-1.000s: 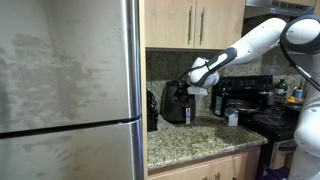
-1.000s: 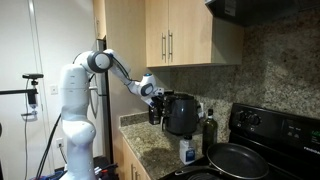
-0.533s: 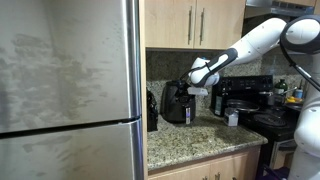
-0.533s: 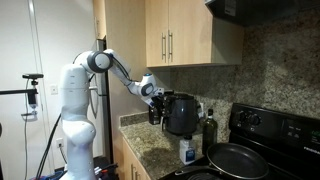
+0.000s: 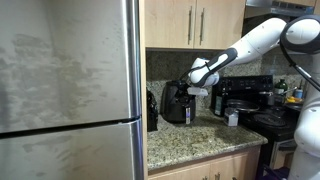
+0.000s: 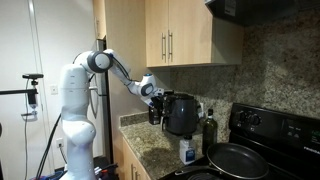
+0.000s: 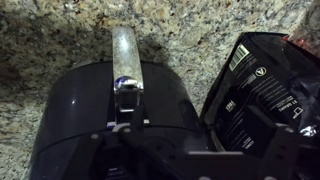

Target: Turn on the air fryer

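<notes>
Air fryer (image 5: pixel 178 103) stands on the granite desk (image 5: pixel 195 137) under the cabinets; fingers (image 5: pixel 193 79) hover just in front of its glossy body; wrist view looks straight down, drawer handle (image 7: pixel 125 55) running away from the wrist; fingers spread or pressed together: cannot tell; next move is probably straight down.

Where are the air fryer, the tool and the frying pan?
air fryer (image 6: pixel 182 115), in an exterior view, front of its black body.
tool (image 6: pixel 158 102), in an exterior view, between its fingertips.
frying pan (image 6: pixel 237 160), in an exterior view, its dark inner surface.
</notes>
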Tool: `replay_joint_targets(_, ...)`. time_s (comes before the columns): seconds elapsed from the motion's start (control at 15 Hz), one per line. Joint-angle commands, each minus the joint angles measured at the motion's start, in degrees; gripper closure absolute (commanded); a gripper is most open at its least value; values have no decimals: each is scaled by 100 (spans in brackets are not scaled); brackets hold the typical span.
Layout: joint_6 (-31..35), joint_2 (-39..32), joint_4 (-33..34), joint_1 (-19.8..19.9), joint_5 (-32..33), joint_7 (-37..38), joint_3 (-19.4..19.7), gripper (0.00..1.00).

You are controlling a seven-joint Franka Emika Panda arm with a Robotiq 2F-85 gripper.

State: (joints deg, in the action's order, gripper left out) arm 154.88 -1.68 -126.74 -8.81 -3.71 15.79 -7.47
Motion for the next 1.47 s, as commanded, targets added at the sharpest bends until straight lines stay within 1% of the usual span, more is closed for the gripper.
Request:
replay_joint_targets(0.0, -656, 76, 47, 27, 57, 13, 0, 0)
replay_joint_targets(0.07, -850, 84, 56, 26, 82, 86, 2, 0)
replay_joint_targets(0.13, -872, 67, 61, 23, 0, 41, -10, 0)
replay_joint_targets(0.27, -806, 57, 51, 24, 55, 164, -4, 0)
replay_joint_targets(0.33, -766, 53, 51, 22, 28, 161, -7, 0)
replay_joint_targets(0.53, -361, 14, 23, 15, -89, 167, -21, 0)
replay_joint_targets(0.6, -547, 16, 28, 20, -12, 110, -13, 0)
replay_joint_targets(1.4, -527, 14, 29, 20, -12, 112, -13, 0)
